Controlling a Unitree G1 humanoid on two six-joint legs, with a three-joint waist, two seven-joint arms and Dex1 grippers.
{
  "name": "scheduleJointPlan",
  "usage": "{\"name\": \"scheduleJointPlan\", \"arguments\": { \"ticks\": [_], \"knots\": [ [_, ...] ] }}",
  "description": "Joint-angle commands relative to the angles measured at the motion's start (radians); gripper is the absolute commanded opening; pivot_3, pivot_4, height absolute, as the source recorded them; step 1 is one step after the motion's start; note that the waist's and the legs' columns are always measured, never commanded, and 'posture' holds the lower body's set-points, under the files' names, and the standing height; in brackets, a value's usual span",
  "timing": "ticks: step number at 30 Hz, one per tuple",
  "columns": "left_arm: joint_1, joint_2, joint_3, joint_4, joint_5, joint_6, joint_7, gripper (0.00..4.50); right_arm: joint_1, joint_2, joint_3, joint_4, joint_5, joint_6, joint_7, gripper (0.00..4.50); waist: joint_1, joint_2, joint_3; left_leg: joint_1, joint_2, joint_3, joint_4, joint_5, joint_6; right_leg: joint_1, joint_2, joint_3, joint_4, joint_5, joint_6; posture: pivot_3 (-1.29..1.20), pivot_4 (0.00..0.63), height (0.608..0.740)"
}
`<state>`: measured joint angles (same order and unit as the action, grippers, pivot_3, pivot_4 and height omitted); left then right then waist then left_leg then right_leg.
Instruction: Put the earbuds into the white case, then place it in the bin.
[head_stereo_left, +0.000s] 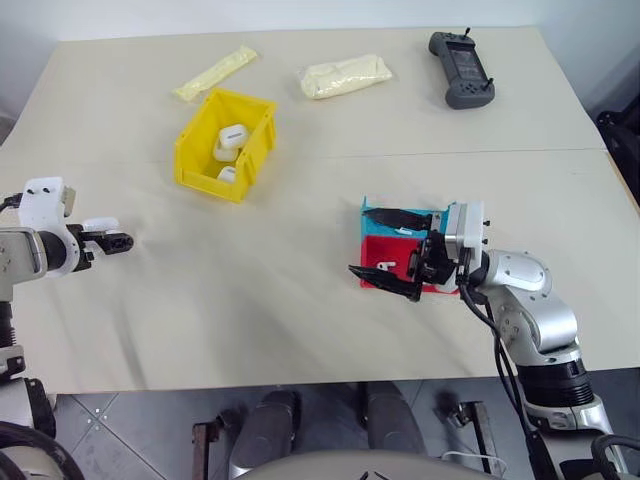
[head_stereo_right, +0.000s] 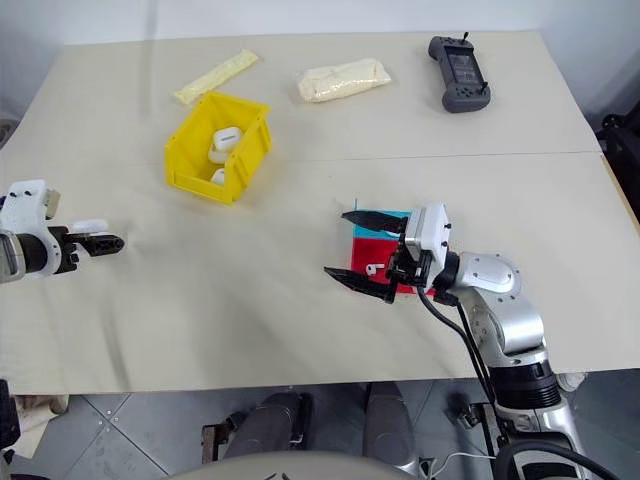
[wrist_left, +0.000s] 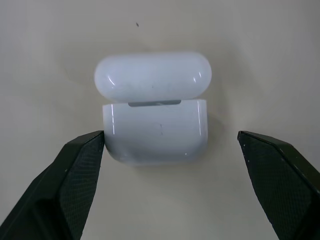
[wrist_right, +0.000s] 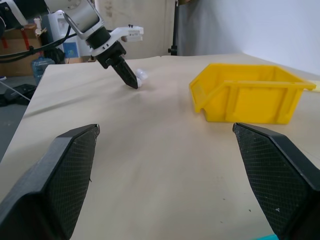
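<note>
My left gripper (wrist_left: 170, 145) over white case (wrist_left: 155, 112) on worktop (head_stereo_left: 300, 310), jaws spread either side, lid flipped up, ready for pinch; right gripper (head_stereo_left: 395, 255) jaws spread, empty, above red tray (head_stereo_left: 380, 250); bin (head_stereo_left: 200, 150) well apart, holds white cases; case interior hidden, earbuds unclear.

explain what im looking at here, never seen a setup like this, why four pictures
It's a two-armed robot at a table. Two pictures look down from its head; two come from cameras on its wrists. The left hand is open around a white earbud case with its lid up, not yet gripping it. The right hand hovers open over red and blue trays. Also on the table: a yellow bin holding more white cases, two pale packets, and a grey controller.
</note>
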<state>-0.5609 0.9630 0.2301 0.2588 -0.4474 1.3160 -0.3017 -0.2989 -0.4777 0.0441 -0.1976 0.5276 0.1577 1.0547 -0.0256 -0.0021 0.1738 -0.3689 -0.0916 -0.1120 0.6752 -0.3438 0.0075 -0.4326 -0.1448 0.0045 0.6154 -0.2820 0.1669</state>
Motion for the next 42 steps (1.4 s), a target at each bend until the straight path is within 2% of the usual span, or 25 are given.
{"name": "scheduleJointPlan", "arguments": {
  "ticks": [1,10,13,17,21,24,27,29,31,33,36,39,42],
  "knots": [
    [-0.031,0.007,-0.006,0.033,0.040,-0.008,-0.009,4.49,0.003,0.009,-0.003,-0.045,0.001,-0.014,-0.011,4.50,0.001,0.000,0.000,0.000,0.000,0.000,0.000,0.000,0.000,0.000,0.000,0.000,0.001,0.000,0.000,0.00,0.150,0.740],
    [-0.027,-0.042,-0.002,0.053,0.068,-0.037,-0.018,4.49,0.015,0.025,0.003,-0.041,-0.015,-0.034,-0.028,4.50,0.002,0.000,0.000,0.000,-0.001,0.000,0.002,0.000,0.000,0.000,0.000,0.000,0.003,0.000,0.000,0.00,0.150,0.740],
    [-0.024,-0.046,0.003,0.057,0.078,-0.038,-0.024,3.89,0.018,0.032,0.003,-0.044,-0.018,-0.035,-0.030,4.50,0.006,0.000,0.000,0.000,-0.001,0.000,0.004,0.000,0.000,0.000,-0.001,0.001,0.005,0.000,0.000,0.00,0.150,0.740],
    [-0.012,-0.045,0.014,0.054,0.086,-0.049,-0.034,2.77,0.024,0.033,0.005,-0.041,-0.021,-0.041,-0.030,4.50,0.010,0.000,0.000,0.000,-0.001,0.000,0.004,0.000,0.000,0.000,-0.001,0.001,0.005,0.000,0.000,0.00,0.150,0.740],
    [0.050,-0.076,0.108,-0.013,0.060,-0.148,-0.055,2.71,0.037,0.029,0.008,-0.044,-0.020,-0.044,-0.026,4.50,0.013,0.000,0.000,0.000,-0.001,0.001,0.004,0.000,0.000,0.000,-0.001,0.001,0.005,0.000,0.000,0.00,0.150,0.740],
    [0.147,-0.150,0.241,-0.138,0.002,-0.291,-0.097,2.71,0.049,0.018,0.003,-0.051,-0.018,-0.040,-0.022,4.50,0.015,0.000,0.000,0.000,0.000,0.001,0.004,0.000,0.000,-0.001,-0.001,0.001,0.005,0.000,0.000,0.00,0.150,0.740],
    [0.238,-0.309,0.432,-0.310,-0.113,-0.370,-0.087,2.71,0.063,0.007,-0.011,-0.058,-0.015,-0.035,-0.027,4.50,0.023,-0.001,0.000,-0.001,0.000,0.001,0.005,0.000,0.000,0.000,-0.001,0.000,0.003,0.000,-0.001,0.00,0.150,0.740],
    [0.336,-0.412,0.464,-0.442,-0.130,-0.570,-0.151,2.71,0.073,-0.004,-0.023,-0.060,-0.015,-0.034,-0.029,4.50,0.023,-0.001,0.000,-0.001,0.000,0.001,0.006,-0.001,0.000,0.000,-0.001,0.000,0.003,0.000,-0.001,0.00,0.150,0.740],
    [0.398,-0.512,0.480,-0.522,-0.169,-0.698,-0.194,2.71,0.080,-0.016,-0.036,-0.063,-0.013,-0.032,-0.028,4.50,0.025,-0.001,0.000,-0.001,0.000,0.001,0.006,-0.001,0.000,0.001,-0.002,0.000,0.002,0.000,-0.001,0.00,0.150,0.740],
    [0.465,-0.559,0.409,-0.563,-0.118,-0.859,-0.266,2.71,0.087,-0.029,-0.050,-0.070,-0.010,-0.028,-0.032,4.50,0.026,-0.001,0.000,0.000,0.001,0.001,0.006,-0.001,0.000,0.003,-0.002,-0.001,-0.004,0.000,0.000,0.00,0.150,0.740],
    [0.546,-0.575,0.261,-0.589,-0.048,-1.046,-0.401,2.71,0.100,-0.049,-0.071,-0.082,-0.007,-0.021,-0.042,4.50,0.033,-0.001,0.000,0.001,0.001,0.001,0.007,-0.001,0.000,0.004,-0.002,-0.002,-0.006,0.000,0.000,0.00,0.150,0.740],
    [0.518,-0.641,0.073,-0.549,-0.012,-1.202,-0.505,2.71,0.151,-0.098,-0.143,-0.115,-0.001,-0.009,-0.065,4.50,0.051,-0.001,0.000,0.001,0.000,0.002,0.007,-0.002,0.001,0.005,-0.002,-0.001,-0.007,0.000,0.000,0.00,0.150,0.740],
    [0.454,-0.700,-0.044,-0.479,0.014,-1.332,-0.568,2.71,0.222,-0.142,-0.220,-0.156,0.008,0.002,-0.089,4.50,0.063,-0.002,-0.001,0.000,-0.002,0.002,0.007,-0.002,0.003,0.006,-0.003,-0.001,-0.009,0.001,0.001,0.00,0.150,0.740]
  ]
}}
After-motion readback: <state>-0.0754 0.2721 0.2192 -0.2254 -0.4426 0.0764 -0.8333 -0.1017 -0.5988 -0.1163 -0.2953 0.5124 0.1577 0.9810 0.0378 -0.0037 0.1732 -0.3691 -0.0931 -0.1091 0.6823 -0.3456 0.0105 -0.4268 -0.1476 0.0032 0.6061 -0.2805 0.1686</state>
